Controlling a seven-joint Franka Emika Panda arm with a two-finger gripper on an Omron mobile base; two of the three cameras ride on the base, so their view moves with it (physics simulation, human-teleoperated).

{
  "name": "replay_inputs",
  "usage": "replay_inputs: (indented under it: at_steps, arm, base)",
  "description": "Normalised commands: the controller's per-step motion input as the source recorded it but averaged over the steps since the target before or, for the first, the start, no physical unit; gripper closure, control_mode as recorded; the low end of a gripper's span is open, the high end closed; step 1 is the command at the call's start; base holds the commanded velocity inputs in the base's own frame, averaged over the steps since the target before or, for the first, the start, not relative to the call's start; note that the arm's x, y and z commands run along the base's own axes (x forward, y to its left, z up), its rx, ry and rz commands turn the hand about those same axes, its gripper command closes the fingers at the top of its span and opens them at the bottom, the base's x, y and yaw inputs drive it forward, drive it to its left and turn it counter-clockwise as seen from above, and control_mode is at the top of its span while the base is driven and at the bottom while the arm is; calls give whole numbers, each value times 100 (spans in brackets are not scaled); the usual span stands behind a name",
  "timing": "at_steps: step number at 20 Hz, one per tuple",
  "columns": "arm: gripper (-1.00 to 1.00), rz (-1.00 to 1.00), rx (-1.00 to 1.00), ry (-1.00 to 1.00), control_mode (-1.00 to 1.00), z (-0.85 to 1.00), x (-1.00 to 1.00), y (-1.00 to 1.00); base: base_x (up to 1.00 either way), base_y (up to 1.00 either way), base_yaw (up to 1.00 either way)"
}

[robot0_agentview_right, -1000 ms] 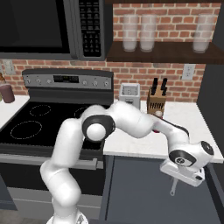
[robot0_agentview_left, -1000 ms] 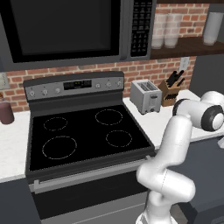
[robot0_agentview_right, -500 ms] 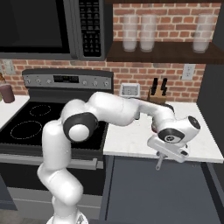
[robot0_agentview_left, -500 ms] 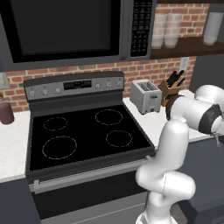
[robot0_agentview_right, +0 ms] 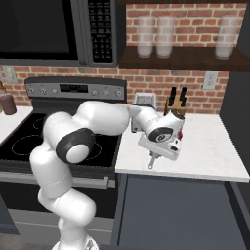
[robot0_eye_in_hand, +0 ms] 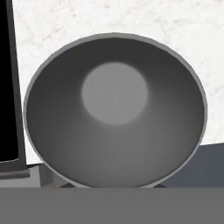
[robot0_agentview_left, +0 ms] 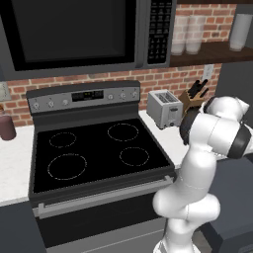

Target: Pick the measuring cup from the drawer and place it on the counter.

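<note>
1. Grey metal measuring cup (robot0_eye_in_hand: 114, 133) sits in the hand (robot0_agentview_right: 155, 158), over the worktop (robot0_agentview_right: 205, 151) front edge
2. Hand closed on it, seemingly
3. Released here, it could tip back into the drawer (robot0_agentview_right: 176, 210)

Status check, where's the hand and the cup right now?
Hand over counter edge, right of stove. Measuring cup held, bowl facing camera. Drawer open below. Knife block behind.

White rounded arm (robot0_agentview_right: 97, 119), dark grey joints
</note>
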Motion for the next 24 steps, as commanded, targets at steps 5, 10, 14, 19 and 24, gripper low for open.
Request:
replay_inputs:
  at_steps: [5, 10, 14, 19, 24]
  arm:
    - [100, 0, -3, 4, -100, -9, 21, 26]
    - [100, 0, -6, 2, -100, -37, 63, 8]
    - [100, -1, 0, 6, -100, -6, 89, 0]
    - [-100, -1, 0, 5, -100, 0, 69, 0]
    - [-100, 0, 0, 0, -100, 0, -13, 0]
  base:
    - [0, 0, 0]
    - [0, 0, 0]
    - [0, 0, 0]
    - [0, 0, 0]
    - [0, 0, 0]
